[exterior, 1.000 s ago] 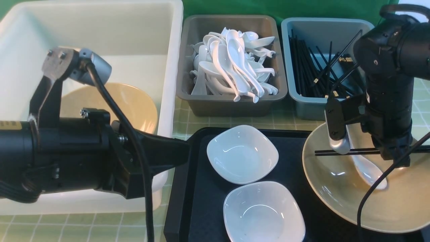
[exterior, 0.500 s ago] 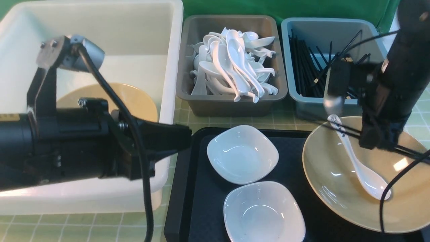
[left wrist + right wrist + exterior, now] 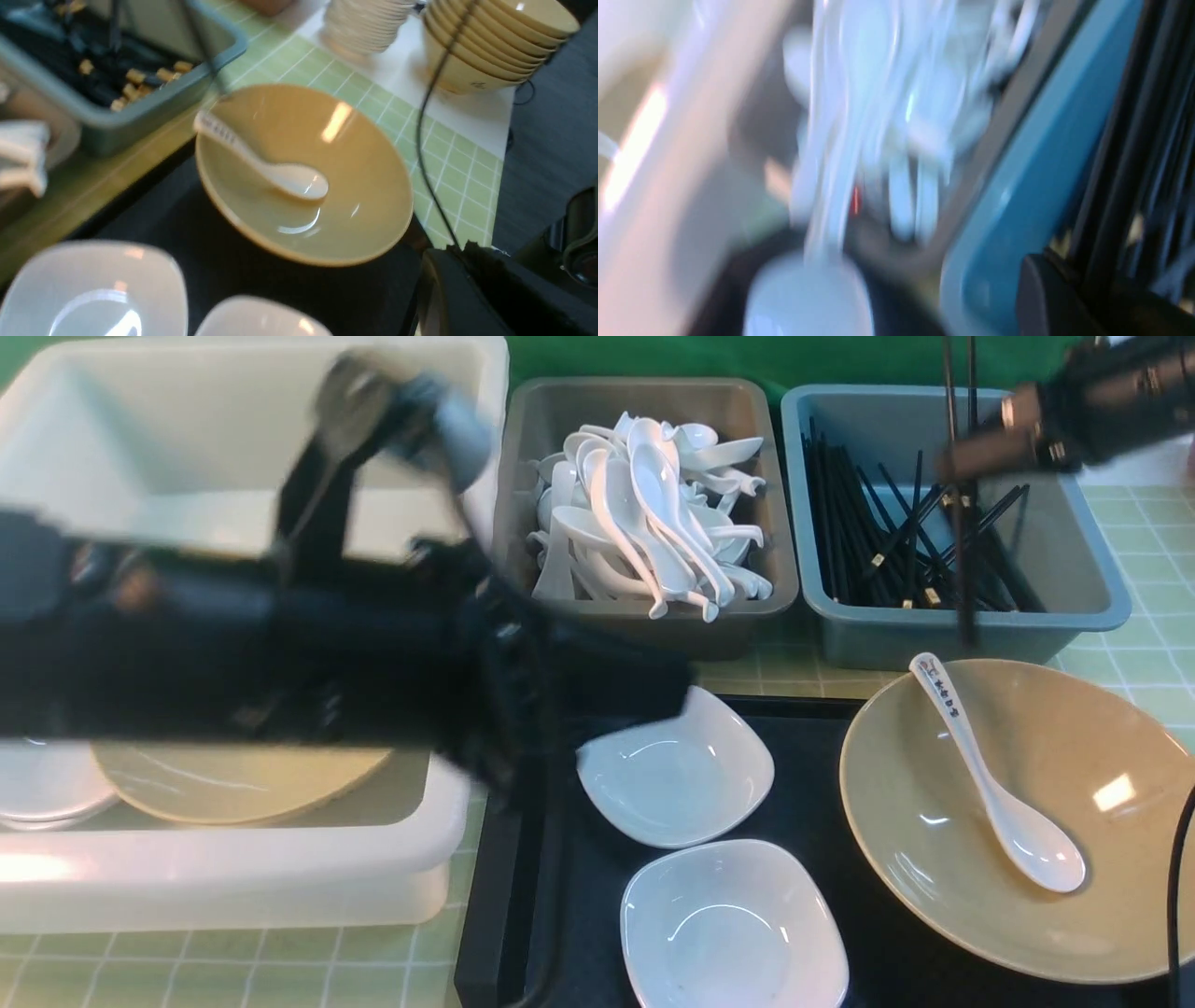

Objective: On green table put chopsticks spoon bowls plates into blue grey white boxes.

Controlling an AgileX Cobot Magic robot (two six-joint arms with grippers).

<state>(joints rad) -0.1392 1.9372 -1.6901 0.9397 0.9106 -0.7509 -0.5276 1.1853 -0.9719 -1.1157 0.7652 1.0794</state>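
1. The green table [image 3: 280,971]: pale checked cloth, under everything listed here
2. The black tray [image 3: 560,896], nearest me at centre: carried the nearer plate [image 3: 733,933] and the farther plate [image 3: 674,775], upright and close together, one behind the other
3. The bowl [image 3: 1074,896], on the tray's right part and reaching past its edge: upright, with the spoon [image 3: 990,784] lying inside it, scoop toward me and lettered handle leaning on the far rim
4. The white box [image 3: 233,896], on my left beside the tray: held a second bowl [image 3: 233,784] and, at its left, the edge of a white dish [image 3: 47,784]
5. My left gripper [image 3: 653,686]: blurred, reaching across the white box with its tip by the tray's far left corner, near the farther plate; jaws clenched, holding nothing
6. The grey box [image 3: 738,625], behind the tray: heaped with plain white spoons [image 3: 644,504]
7. The blue box [image 3: 934,639], right of the grey one and behind the bowl: loose black sticks [image 3: 840,523] lay in it
8. My right gripper [image 3: 971,462], farthest, raised over the blue box: clamped on the chopsticks [image 3: 963,579], which hung upright with their lower ends by the box's near wall; whether they touched it I could not tell
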